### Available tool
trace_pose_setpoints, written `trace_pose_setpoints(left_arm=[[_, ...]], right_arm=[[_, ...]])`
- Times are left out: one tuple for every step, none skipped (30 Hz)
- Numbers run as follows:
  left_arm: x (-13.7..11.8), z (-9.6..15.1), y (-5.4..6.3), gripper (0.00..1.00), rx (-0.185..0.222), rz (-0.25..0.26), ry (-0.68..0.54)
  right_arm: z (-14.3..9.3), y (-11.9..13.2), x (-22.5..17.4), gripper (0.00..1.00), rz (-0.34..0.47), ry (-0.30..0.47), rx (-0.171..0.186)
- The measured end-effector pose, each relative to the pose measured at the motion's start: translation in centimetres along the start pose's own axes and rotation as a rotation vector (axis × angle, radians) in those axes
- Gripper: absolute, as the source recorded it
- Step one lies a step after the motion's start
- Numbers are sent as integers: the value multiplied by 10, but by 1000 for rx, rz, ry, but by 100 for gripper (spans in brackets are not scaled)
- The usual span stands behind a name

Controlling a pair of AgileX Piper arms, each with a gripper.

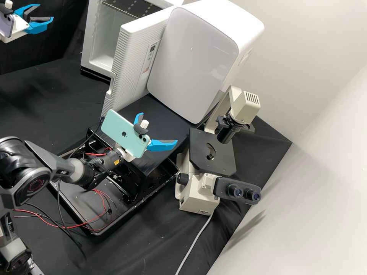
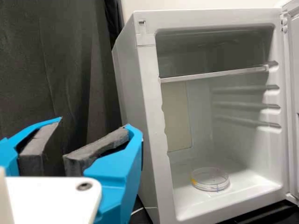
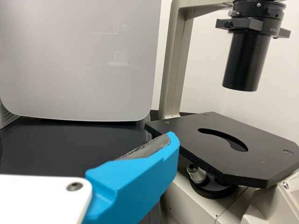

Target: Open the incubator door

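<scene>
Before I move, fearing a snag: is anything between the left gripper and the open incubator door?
Nothing visible stands between the left gripper and the door; the petri dish sits inside the incubator.

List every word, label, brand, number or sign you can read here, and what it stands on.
Nothing can be quoted with confidence.
Right arm: lettering, too small to read.
Teal phone: a small logo, no readable words.
Ribbed incubator door: a small display and label, too small.
Microscope base: a label, too small.
</scene>
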Motion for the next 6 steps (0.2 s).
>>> trace_pose_setpoints(left_arm=[[0,0,-3,100,2,8,1],[-1,-1,-6,100,4,18,2],[-1,-2,-10,100,5,29,5],[-2,-3,-11,100,1,32,5],[-1,-3,-14,100,-3,36,6],[-1,-3,-18,100,-11,30,7]], right_arm=[[0,0,0,100,0,0,0],[0,0,0,100,0,0,0],[0,0,0,100,0,0,0],[0,0,0,100,0,0,0],[0,0,0,100,0,0,0],[0,0,0,100,0,0,0]])
